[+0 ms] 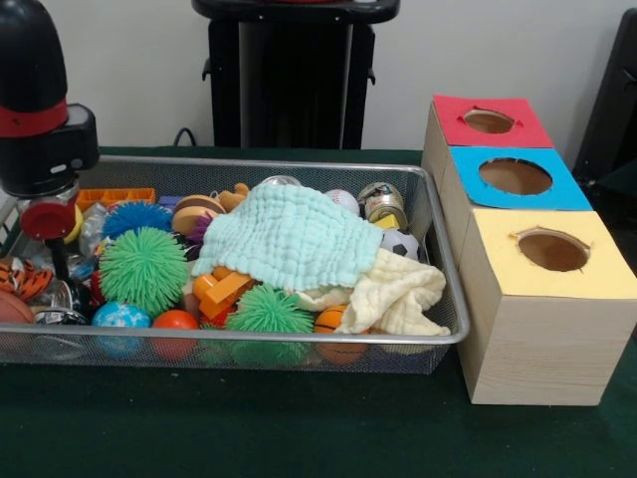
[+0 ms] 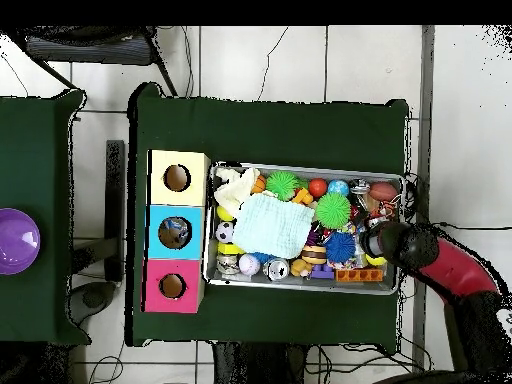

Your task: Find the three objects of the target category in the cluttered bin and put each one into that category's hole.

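Observation:
The bin [image 1: 450, 261] is a wide silver wire-mesh tray heaped with toys. A mint cloth [image 1: 289, 235] and a cream cloth [image 1: 400, 295] cover its middle and right. Around them lie green spiky balls [image 1: 144, 267], a blue spiky ball [image 1: 136, 216], an orange ball [image 1: 175, 321], a soccer ball [image 1: 401, 244] and orange blocks [image 1: 225, 289]. My gripper [image 1: 57, 257] hangs from the black and red arm, low over the bin's left end beside a tiger-striped toy [image 1: 18, 279]. In the overhead view the gripper [image 2: 379, 240] is over the bin's [image 2: 300, 167] right end.
Three wooden boxes stand beside the bin, with holes in a red top [image 1: 490, 121], a blue top [image 1: 516, 177] and a yellow top [image 1: 553, 251]. They also show in the overhead view [image 2: 175, 232]. A purple bowl [image 2: 15, 240] sits on a separate green table.

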### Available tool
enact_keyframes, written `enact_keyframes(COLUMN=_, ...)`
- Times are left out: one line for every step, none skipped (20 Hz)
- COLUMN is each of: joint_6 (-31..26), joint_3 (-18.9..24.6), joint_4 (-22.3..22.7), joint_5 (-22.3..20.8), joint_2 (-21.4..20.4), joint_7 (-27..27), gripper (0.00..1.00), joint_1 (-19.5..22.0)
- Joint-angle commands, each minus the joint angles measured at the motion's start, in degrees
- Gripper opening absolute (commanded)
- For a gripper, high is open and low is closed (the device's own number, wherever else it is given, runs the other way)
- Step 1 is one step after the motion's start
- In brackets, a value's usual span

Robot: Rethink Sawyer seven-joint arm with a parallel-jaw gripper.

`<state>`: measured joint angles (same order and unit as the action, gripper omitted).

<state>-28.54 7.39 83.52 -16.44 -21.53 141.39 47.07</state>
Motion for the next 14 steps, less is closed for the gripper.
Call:
enact_keyframes(joint_6=1.0, joint_3=1.2, joint_4=6.5, joint_5=-3.6, joint_2=-0.8, joint_7=-4.4, gripper=0.00, joint_1=-0.1)
enact_keyframes(joint_6=0.6, joint_3=1.3, joint_4=6.9, joint_5=-3.5, joint_2=-1.8, joint_7=-4.4, gripper=0.00, joint_1=-0.1)
enact_keyframes(joint_6=0.2, joint_3=1.3, joint_4=7.2, joint_5=-3.3, joint_2=-2.8, joint_7=-4.5, gripper=0.00, joint_1=-0.1)
enact_keyframes(joint_6=-0.1, joint_3=1.2, joint_4=7.5, joint_5=-3.3, joint_2=-3.6, joint_7=-4.5, gripper=0.00, joint_1=-0.3)
enact_keyframes(joint_6=-0.4, joint_3=1.1, joint_4=7.8, joint_5=-3.2, joint_2=-4.4, joint_7=-4.5, gripper=0.00, joint_1=-0.4)
enact_keyframes(joint_6=-0.4, joint_3=0.9, joint_4=8.4, joint_5=-3.1, joint_2=-5.3, joint_7=-4.2, gripper=0.00, joint_1=-0.8)
enact_keyframes(joint_6=-0.6, joint_3=0.8, joint_4=8.6, joint_5=-3.1, joint_2=-6.0, joint_7=-4.1, gripper=0.00, joint_1=-0.9)
enact_keyframes(joint_6=-1.0, joint_3=0.9, joint_4=9.2, joint_5=-2.9, joint_2=-6.9, joint_7=-4.0, gripper=0.00, joint_1=-1.1)
enact_keyframes(joint_6=-1.0, joint_3=0.8, joint_4=9.4, joint_5=-2.9, joint_2=-7.1, joint_7=-3.9, gripper=0.00, joint_1=-1.2)
enact_keyframes(joint_6=-0.9, joint_3=0.8, joint_4=9.6, joint_5=-2.9, joint_2=-7.4, joint_7=-3.7, gripper=0.00, joint_1=-1.4)
enact_keyframes(joint_6=-0.9, joint_3=0.7, joint_4=9.7, joint_5=-2.9, joint_2=-7.6, joint_7=-3.6, gripper=0.00, joint_1=-1.5)
enact_keyframes(joint_6=-0.9, joint_3=0.7, joint_4=9.9, joint_5=-2.8, joint_2=-8.0, joint_7=-3.5, gripper=0.00, joint_1=-1.5)
enact_keyframes(joint_6=-0.9, joint_3=0.7, joint_4=10.1, joint_5=-2.8, joint_2=-8.3, joint_7=-3.5, gripper=0.00, joint_1=-1.5)
enact_keyframes(joint_6=-0.9, joint_3=0.7, joint_4=10.2, joint_5=-2.7, joint_2=-8.6, joint_7=-3.4, gripper=0.00, joint_1=-1.5)
